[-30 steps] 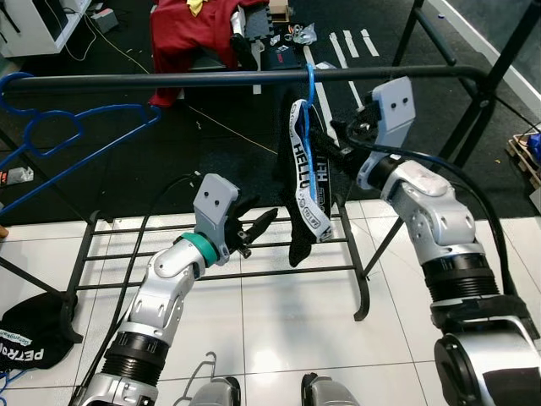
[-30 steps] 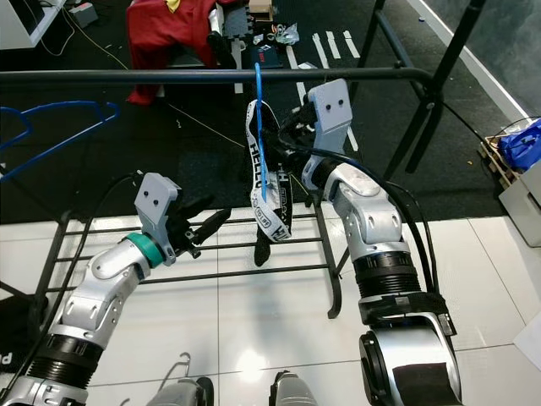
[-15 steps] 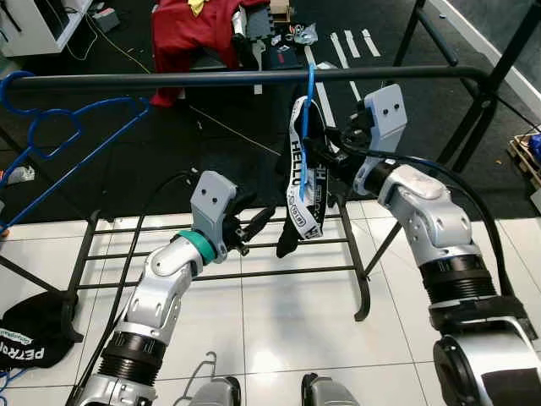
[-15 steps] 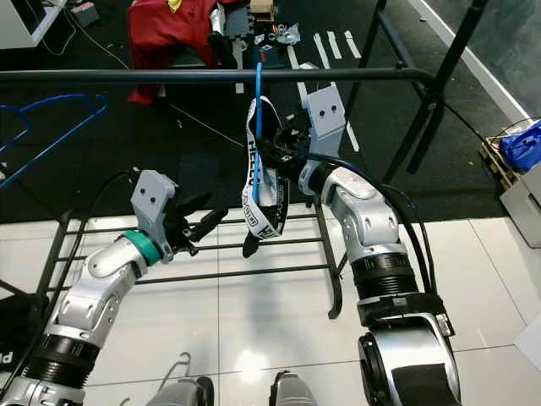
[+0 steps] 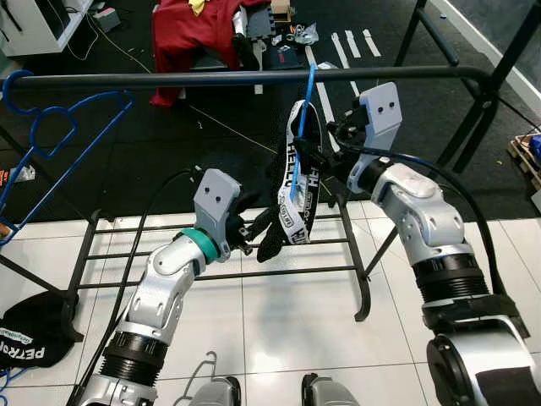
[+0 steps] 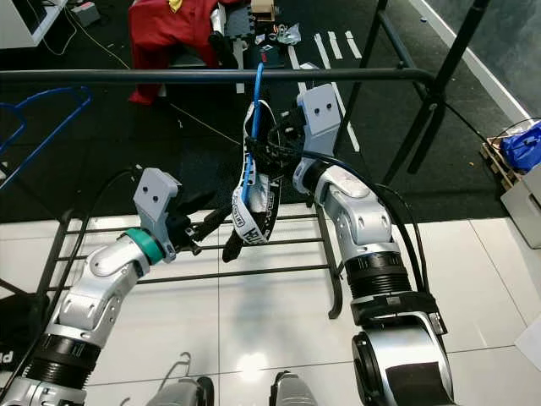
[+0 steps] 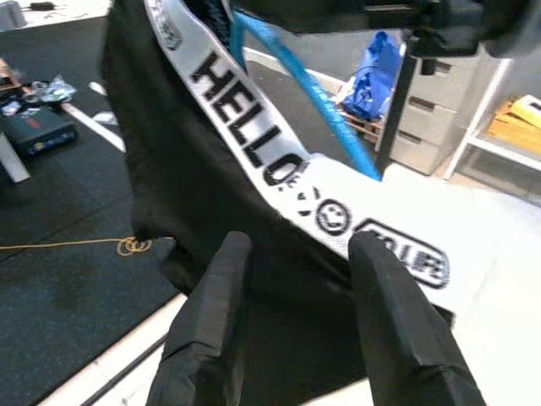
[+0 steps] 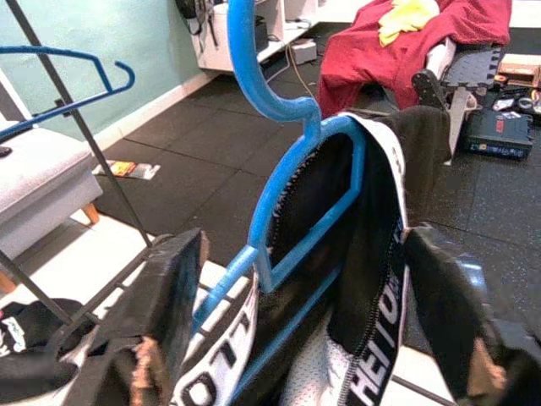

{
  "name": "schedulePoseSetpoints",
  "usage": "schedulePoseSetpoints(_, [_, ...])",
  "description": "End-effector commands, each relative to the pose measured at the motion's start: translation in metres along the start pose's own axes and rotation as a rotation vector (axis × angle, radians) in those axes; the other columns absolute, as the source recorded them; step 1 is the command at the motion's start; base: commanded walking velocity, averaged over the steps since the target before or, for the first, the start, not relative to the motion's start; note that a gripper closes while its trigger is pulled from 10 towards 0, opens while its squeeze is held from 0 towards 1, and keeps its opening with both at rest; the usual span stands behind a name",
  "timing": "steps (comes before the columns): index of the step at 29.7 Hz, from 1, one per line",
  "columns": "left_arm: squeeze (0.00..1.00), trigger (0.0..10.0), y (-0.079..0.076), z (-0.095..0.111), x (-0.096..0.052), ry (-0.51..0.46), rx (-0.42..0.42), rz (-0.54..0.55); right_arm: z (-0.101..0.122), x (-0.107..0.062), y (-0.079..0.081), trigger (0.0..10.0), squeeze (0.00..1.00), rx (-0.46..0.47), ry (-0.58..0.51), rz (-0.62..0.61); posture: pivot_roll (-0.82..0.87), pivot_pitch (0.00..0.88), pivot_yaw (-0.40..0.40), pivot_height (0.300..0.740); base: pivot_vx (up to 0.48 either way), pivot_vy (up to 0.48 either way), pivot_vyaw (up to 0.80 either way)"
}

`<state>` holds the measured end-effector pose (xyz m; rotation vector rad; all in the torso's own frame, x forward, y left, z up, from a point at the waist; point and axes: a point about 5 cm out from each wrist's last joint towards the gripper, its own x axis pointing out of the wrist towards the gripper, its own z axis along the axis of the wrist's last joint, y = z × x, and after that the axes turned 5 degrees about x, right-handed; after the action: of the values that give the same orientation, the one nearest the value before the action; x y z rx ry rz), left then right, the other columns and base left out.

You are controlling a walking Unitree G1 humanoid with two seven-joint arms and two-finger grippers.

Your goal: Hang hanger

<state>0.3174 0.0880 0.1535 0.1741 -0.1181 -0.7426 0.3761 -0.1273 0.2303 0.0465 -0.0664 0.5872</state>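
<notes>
Left gripper (image 5: 254, 227) has its fingers spread apart right at the bottom of the black garment (image 5: 283, 211). That garment's on the blue hanger (image 5: 303, 127), hooked over the black rail (image 5: 169, 80). Right gripper (image 5: 325, 152) sits fingers released around the hanger.

The white band (image 7: 279, 161) on the black cloth (image 7: 194, 220) says "HELLO" in big black letters, just past the tips of the left gripper (image 7: 296, 254) fingers. A black bag (image 5: 30, 342) on the floor shows "PETRO".
</notes>
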Motion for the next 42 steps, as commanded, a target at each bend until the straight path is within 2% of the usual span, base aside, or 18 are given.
schedulePoseSetpoints(1, [0.0,10.0,-0.018,-0.001,0.014,0.005,0.026,-0.088,0.006,0.005,0.002,10.0,0.0,-0.012,-0.012,-0.002,0.0,0.115,0.066,0.74,0.0,0.0,0.0])
schedulePoseSetpoints(7, [0.0,10.0,-0.036,0.003,0.028,-0.007,0.059,-0.174,0.009,0.006,0.003,10.0,0.0,-0.021,-0.017,-0.006,-0.01,0.119,0.068,0.74,0.0,0.0,0.0])
schedulePoseSetpoints(10, [0.0,10.0,-0.04,0.004,0.03,-0.01,0.071,-0.194,0.01,0.007,0.002,10.0,0.0,-0.023,-0.019,-0.011,-0.01,0.119,0.069,0.74,0.0,0.0,0.0])
schedulePoseSetpoints(14, [0.0,10.0,-0.053,0.011,0.036,-0.031,0.094,-0.249,0.014,0.007,-0.001,10.0,0.0,-0.03,-0.02,-0.028,-0.01,0.121,0.071,0.74,0.0,0.0,0.0])
schedulePoseSetpoints(24, [0.0,10.0,-0.047,0.008,0.036,-0.029,0.116,-0.238,0.009,0.007,-0.009,10.0,0.0,-0.034,0.003,-0.036,0.0,0.125,0.065,0.74,0.0,0.0,0.0])
schedulePoseSetpoints(25, [0.0,10.0,-0.046,0.008,0.035,-0.028,0.117,-0.234,0.009,0.007,-0.01,8.9,0.0,-0.031,0.0,-0.039,0.0,0.125,0.065,0.74,0.0,0.0,0.0])
schedulePoseSetpoints(26, [0.0,10.0,-0.046,0.008,0.034,-0.027,0.117,-0.229,0.009,0.008,-0.01,5.4,0.0,-0.029,-0.003,-0.041,-0.01,0.125,0.064,0.74,0.0,0.0,0.0])
schedulePoseSetpoints(27, [0.0,10.0,-0.046,0.008,0.034,-0.027,0.117,-0.229,0.009,0.008,-0.01,5.4,0.0,-0.029,-0.003,-0.041,-0.01,0.125,0.064,0.74,0.0,0.0,0.0])
schedulePoseSetpoints(28, [0.0,10.0,-0.045,0.008,0.034,-0.027,0.116,-0.227,0.01,0.008,-0.01,4.7,0.0,-0.027,-0.007,-0.041,-0.01,0.126,0.064,0.74,0.0,0.0,0.0])
schedulePoseSetpoints(29, [0.0,10.0,-0.045,0.008,0.034,-0.027,0.115,-0.225,0.01,0.008,-0.01,3.7,0.0,-0.026,-0.009,-0.041,0.0,0.125,0.064,0.74,0.0,0.0,0.0])
schedulePoseSetpoints(30, [0.0,10.0,-0.045,0.007,0.034,-0.026,0.115,-0.225,0.011,0.008,-0.011,1.1,0.0,-0.024,-0.011,-0.043,-0.01,0.127,0.065,0.74,0.0,0.0,0.0])
schedulePoseSetpoints(31, [0.0,10.0,-0.045,0.007,0.034,-0.026,0.115,-0.225,0.011,0.008,-0.011,1.1,0.0,-0.024,-0.011,-0.043,-0.01,0.127,0.065,0.74,0.0,0.0,0.0])
schedulePoseSetpoints(32, [0.0,10.0,-0.045,0.007,0.033,-0.026,0.116,-0.226,0.011,0.009,-0.011,0.0,0.0,-0.021,-0.013,-0.045,-0.01,0.127,0.064,0.74,0.0,0.0,0.0])
schedulePoseSetpoints(42, [0.0,10.0,-0.044,0.007,0.034,-0.028,0.117,-0.224,0.013,0.01,-0.017,0.0,0.0,-0.024,-0.014,-0.052,-0.01,0.126,0.066,0.74,0.0,0.0,0.0])
